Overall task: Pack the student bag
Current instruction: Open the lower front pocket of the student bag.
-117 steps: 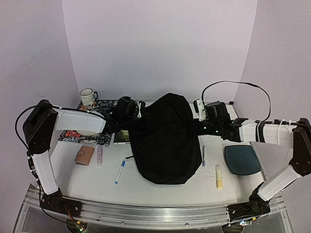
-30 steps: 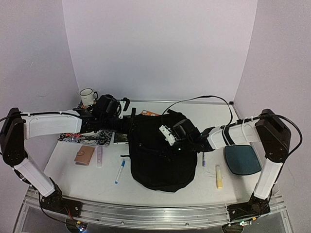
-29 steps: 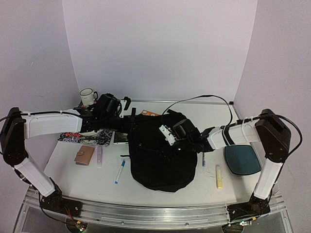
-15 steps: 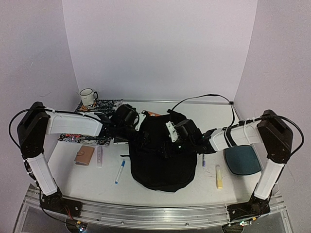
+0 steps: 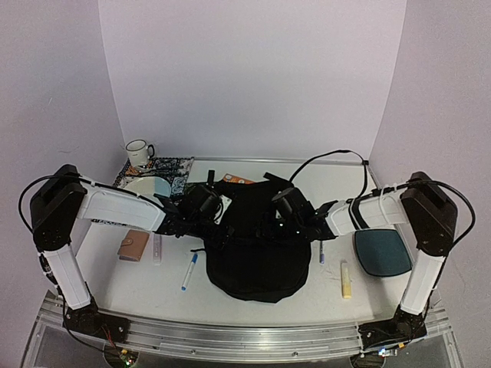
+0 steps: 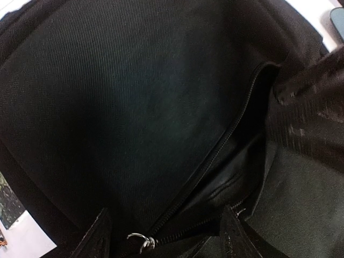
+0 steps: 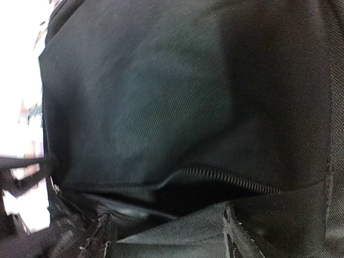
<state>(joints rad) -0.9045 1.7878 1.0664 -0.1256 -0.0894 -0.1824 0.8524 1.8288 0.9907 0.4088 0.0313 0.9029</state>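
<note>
Item: left fingers [image 5: 221, 218], spread wide and released, nothing clasped; in the left wrist view the tips stand at the bottom of the frame on either side of a zip [image 6: 226, 145], its metal pull [image 6: 141, 240] between them. Item: right fingers [image 5: 268, 224], likewise parted and holding nothing, set over a gaping zip mouth [image 7: 226, 176] low in the right wrist view; whether either pair presses the cloth cannot be told, the views being dark. Item: student bag [image 5: 257, 264], black, lying flat at the centre of the bench [image 5: 253, 308], its upper part under both pairs of fingers, which meet it from left and right of the frame. Surroundings: blue marker [image 5: 189, 271] just left of the bag; brown wallet [image 5: 133, 245] further left; pen [image 5: 321, 253] just beside its right edge; yellow stick [image 5: 346, 279] and teal pad [image 5: 383, 251] to the right; mug [image 5: 139, 152] at upper left. Bare bench shows along the lower edge and at upper right.
</note>
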